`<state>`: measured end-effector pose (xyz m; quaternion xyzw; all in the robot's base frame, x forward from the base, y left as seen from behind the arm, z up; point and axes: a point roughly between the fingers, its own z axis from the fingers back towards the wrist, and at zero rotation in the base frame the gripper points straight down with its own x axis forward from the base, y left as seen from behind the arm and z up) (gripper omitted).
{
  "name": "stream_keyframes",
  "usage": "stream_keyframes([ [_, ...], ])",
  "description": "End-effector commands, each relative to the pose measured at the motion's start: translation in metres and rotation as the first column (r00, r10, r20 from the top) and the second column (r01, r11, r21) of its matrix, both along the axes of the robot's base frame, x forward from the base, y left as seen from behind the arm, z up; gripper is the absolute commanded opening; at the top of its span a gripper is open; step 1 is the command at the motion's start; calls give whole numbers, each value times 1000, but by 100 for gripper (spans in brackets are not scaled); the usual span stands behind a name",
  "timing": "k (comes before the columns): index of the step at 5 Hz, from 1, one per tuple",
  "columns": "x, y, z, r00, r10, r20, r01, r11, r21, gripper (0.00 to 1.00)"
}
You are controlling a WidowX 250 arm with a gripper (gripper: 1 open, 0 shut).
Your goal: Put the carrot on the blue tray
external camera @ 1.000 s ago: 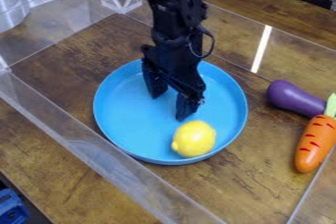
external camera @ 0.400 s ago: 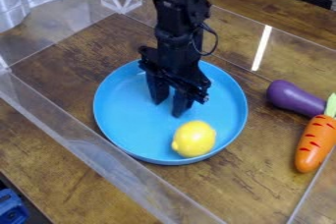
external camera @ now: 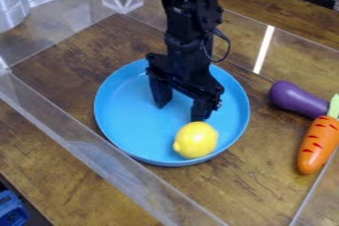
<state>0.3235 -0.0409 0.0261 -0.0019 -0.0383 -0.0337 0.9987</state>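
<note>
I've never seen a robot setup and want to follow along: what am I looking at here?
All the pictures come from one camera, looking down at a wooden table from in front of the machine. The black machine reaching in from the top is a robot arm; its gripper, the pinching hand, is open above the blue tray and holds nothing. A lemon sits on the tray. To the right, on the table, lie an eggplant and a carrot.
</note>
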Motion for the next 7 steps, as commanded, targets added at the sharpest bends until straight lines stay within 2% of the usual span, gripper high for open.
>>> stream_keyframes([
  [1, 6, -8, 28, 997, 31, 65, -31, 1000, 0, 100],
  [2, 0, -2, 36, 997, 34, 71, -34, 999, -3, 100],
  [3, -1, 5, 57, 995, 41, 94, -40, 999, -19, 100],
  [4, 13, 7, 66, 993, 59, 104, -56, 998, -32, 100],
  [5, 20, 6, 70, 995, 38, 91, -34, 998, -44, 100],
  [7, 20, -1, 53, 997, 35, 66, -32, 998, -57, 100],
])
